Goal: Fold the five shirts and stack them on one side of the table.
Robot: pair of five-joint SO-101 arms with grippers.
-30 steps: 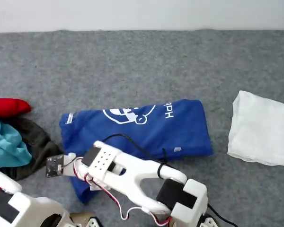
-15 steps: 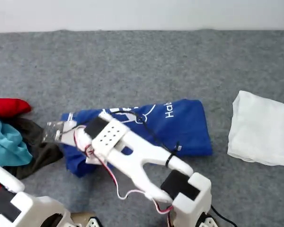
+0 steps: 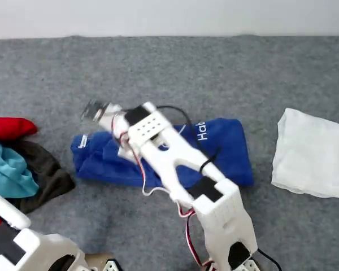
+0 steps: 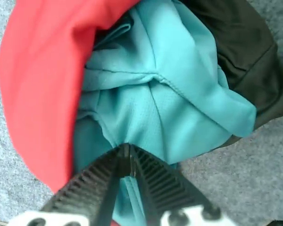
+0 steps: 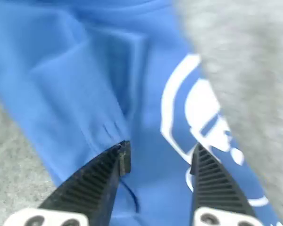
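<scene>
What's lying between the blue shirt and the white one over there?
Nothing; the high view shows a bare strip of grey table between the blue shirt and the white shirt.

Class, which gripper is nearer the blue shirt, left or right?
Right. The right gripper is open over the blue shirt; the left gripper is off it, over the teal shirt.

A grey, felt-like covering with a fine speckled nap spreads across the whole surface (image 3: 175,73), ending at the far side in a nearly straight line against a plain white wall (image 3: 169,17), under soft, even light.
</scene>
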